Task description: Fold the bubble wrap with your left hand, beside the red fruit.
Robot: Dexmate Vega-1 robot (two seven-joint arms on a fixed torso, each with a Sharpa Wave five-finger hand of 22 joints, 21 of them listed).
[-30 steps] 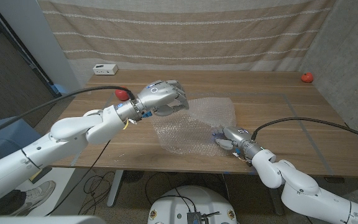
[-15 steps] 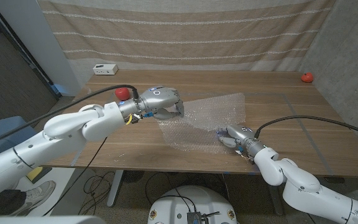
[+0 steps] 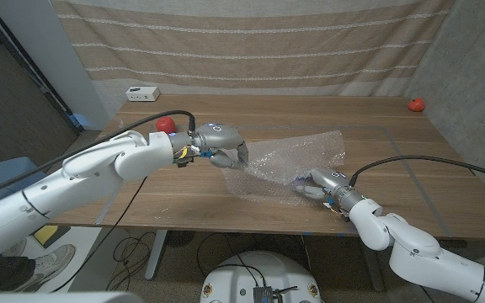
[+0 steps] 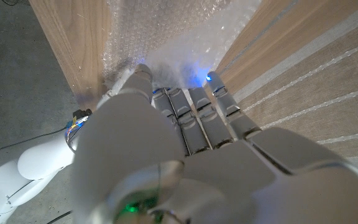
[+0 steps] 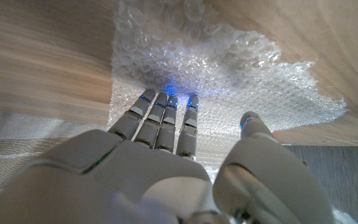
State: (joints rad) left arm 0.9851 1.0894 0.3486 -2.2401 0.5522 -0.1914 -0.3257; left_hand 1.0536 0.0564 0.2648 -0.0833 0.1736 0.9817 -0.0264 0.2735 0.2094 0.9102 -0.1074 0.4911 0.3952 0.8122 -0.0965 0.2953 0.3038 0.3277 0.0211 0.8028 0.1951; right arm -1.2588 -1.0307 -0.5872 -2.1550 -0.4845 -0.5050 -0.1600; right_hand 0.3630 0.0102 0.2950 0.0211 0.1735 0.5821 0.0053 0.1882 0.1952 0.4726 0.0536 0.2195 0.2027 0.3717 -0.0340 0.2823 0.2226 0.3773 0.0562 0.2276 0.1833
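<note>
While the left hand (image 3: 221,145) grips the bubble wrap's (image 3: 297,160) edge with curled fingers, the right hand (image 3: 325,184) presses straight fingers on its near corner. Red fruit (image 3: 166,124) sits behind the left wrist. No readable writing.

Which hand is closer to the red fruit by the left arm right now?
Left. The left hand grips the bubble wrap just beside the red fruit; the right hand rests on the wrap's near edge, a little farther to the right.
</note>
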